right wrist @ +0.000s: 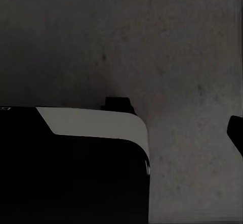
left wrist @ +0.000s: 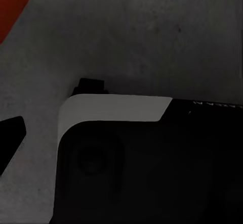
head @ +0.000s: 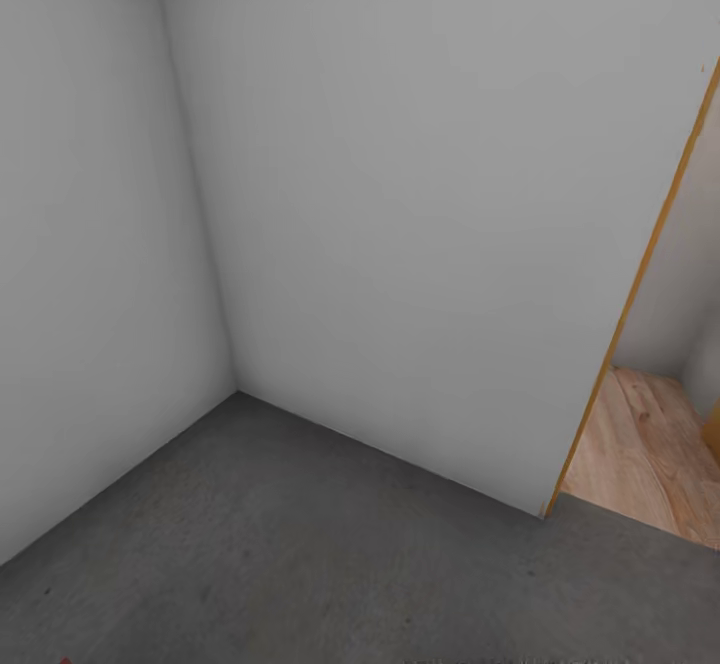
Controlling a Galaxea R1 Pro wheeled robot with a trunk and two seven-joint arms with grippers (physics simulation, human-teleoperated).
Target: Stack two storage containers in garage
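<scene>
The head view faces a corner of the garage: two plain white walls (head: 420, 194) meet above the floor (head: 300, 554), a dark grey speckled concrete surface. At the right edge of that view, an orange-trimmed wall edge (head: 640, 274) borders an opening onto light wood-plank flooring (head: 650, 454). The left wrist view looks down on the same concrete floor (left wrist: 152, 37); part of the robot's base (left wrist: 126, 163), dark with a white rounded corner panel, occupies the near area. One orange-red storage container (left wrist: 11, 6) is visible at the frame corner of the left wrist view, resting on or just above the floor; which cannot be determined. A single dark fingertip (left wrist: 10, 138) of the left hand appears at the frame edge; whether the left hand is apart or together cannot be told. The right wrist view shows concrete floor (right wrist: 167, 42) and the robot base (right wrist: 71, 168). One dark fingertip (right wrist: 237, 132) of the right hand appears at the edge; its state cannot be told.
</scene>
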